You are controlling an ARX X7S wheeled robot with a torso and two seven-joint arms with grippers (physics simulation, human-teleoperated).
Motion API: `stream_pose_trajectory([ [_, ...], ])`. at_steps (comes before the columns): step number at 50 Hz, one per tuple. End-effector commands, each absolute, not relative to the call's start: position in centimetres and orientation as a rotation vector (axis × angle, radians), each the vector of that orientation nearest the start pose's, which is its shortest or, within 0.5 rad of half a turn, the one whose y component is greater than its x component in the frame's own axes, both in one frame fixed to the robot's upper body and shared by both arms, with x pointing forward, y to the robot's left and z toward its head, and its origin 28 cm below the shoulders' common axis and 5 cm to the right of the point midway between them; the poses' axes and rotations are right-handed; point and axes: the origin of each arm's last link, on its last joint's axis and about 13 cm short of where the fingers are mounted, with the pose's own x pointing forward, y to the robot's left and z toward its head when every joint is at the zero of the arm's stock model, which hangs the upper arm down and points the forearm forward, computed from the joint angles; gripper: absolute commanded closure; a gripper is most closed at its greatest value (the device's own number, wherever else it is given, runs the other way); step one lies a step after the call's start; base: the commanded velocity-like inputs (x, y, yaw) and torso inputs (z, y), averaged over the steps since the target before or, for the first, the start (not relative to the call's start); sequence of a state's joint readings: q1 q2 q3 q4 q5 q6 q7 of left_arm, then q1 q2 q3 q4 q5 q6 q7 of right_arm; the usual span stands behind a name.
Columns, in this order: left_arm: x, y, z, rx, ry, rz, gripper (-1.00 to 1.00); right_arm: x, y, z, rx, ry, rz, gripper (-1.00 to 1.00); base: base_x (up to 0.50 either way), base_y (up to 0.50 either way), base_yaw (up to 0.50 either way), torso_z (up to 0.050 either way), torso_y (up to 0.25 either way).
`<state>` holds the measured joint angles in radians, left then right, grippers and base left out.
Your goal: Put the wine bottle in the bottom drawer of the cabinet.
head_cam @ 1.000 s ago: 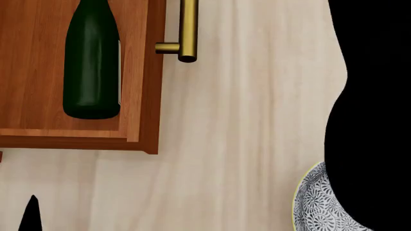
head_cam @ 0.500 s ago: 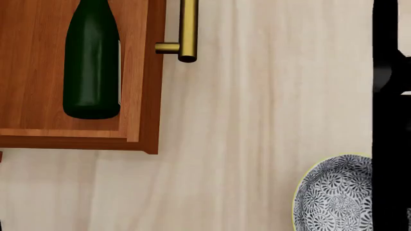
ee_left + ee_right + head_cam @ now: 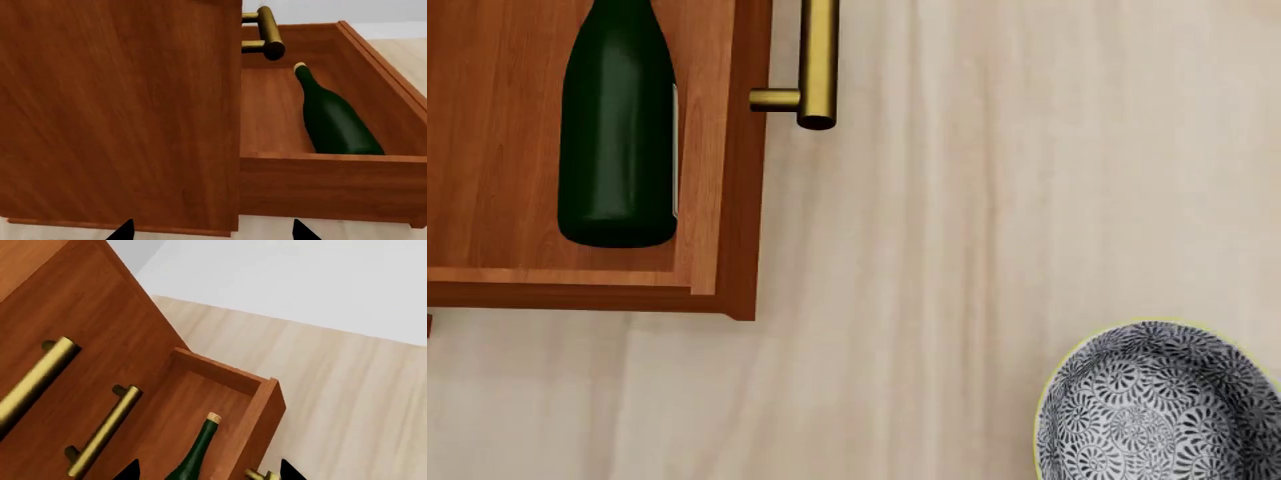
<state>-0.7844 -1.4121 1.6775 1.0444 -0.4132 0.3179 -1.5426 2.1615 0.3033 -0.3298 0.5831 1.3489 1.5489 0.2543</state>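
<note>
The dark green wine bottle [image 3: 618, 130] lies on its side inside the pulled-out bottom drawer [image 3: 731, 200] of the reddish-brown cabinet [image 3: 120, 115]. In the left wrist view the wine bottle [image 3: 333, 120] rests on the drawer floor behind the drawer's side wall [image 3: 327, 185], cork pointing away. The right wrist view shows the bottle's neck and cork [image 3: 208, 432] from above the drawer [image 3: 220, 375]. My left gripper [image 3: 212, 232] is open beside the cabinet's side, holding nothing. Above the drawer, my right gripper [image 3: 208, 472] hangs open and empty. Neither gripper appears in the head view.
A patterned blue-and-white bowl [image 3: 1154, 410] sits on the pale wooden table [image 3: 961, 250] at the lower right of the head view. The bottom drawer's brass handle [image 3: 817, 60] juts out from its front. Two upper drawer handles [image 3: 107, 430] show in the right wrist view.
The black arm at the right of the head view has moved out of sight, uncovering the whole bowl. The bottle and drawer have not moved.
</note>
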Motion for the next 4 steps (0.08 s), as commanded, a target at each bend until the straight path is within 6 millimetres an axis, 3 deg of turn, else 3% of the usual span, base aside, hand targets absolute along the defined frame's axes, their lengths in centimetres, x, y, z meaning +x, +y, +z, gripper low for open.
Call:
stream_pose_trajectory([
  [1,7.62,24.17,18.27,0.013,-0.297,0.124,-1.0,21.77,-12.64,49.95,-0.07,0.065,0.636,-1.0,0.0,0.0,0.0,0.0,0.0],
  [4,7.63,24.18,18.27,0.015,-0.294,0.126,-1.0,21.15,-13.04,49.38,-0.066,0.067,0.631,-1.0,0.0,0.0,0.0,0.0,0.0],
])
